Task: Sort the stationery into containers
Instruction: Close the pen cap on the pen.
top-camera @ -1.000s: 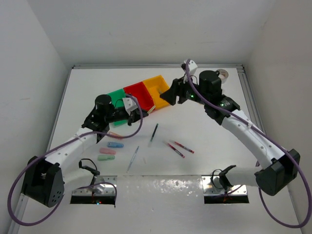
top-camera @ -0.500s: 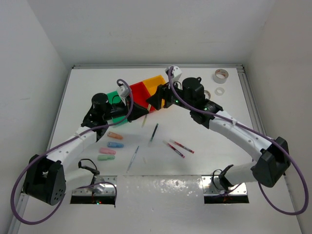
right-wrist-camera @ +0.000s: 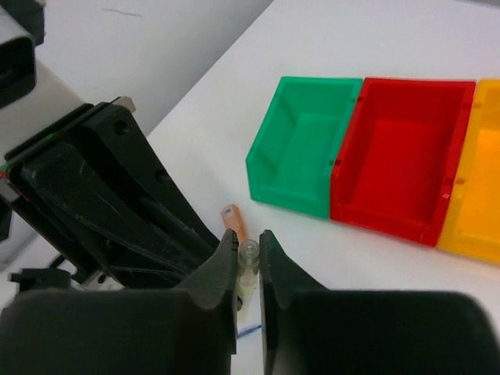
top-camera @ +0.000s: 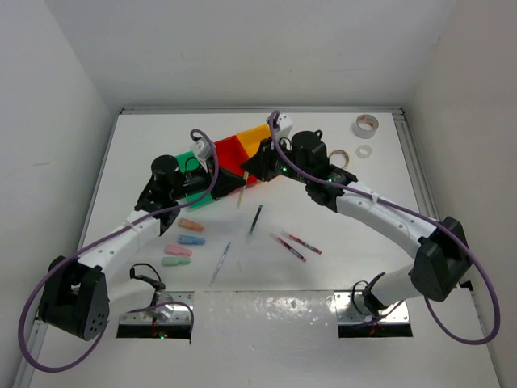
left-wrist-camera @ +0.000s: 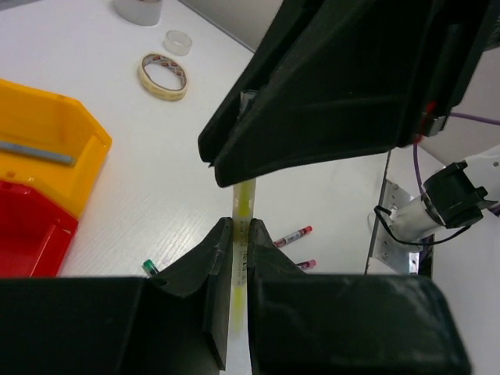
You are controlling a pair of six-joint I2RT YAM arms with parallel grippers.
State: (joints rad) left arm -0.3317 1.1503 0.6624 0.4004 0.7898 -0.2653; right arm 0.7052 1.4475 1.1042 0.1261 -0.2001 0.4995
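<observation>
A yellow pen hangs in the air in front of the containers, gripped at its top end and near its middle. My left gripper is shut near its middle. My right gripper is shut on its capped top end. Just behind stand the joined green, red and yellow bins, and a grey pen lies in the yellow one. The green and red bins look empty.
On the table lie a black pen, two red pens, a blue pen, and orange, blue and green pastel pieces. Tape rolls sit at the back right: grey, white, tan.
My left gripper turned with the yellow pen. My right gripper came left from the yellow bin to the pen's top end and shut on it.
</observation>
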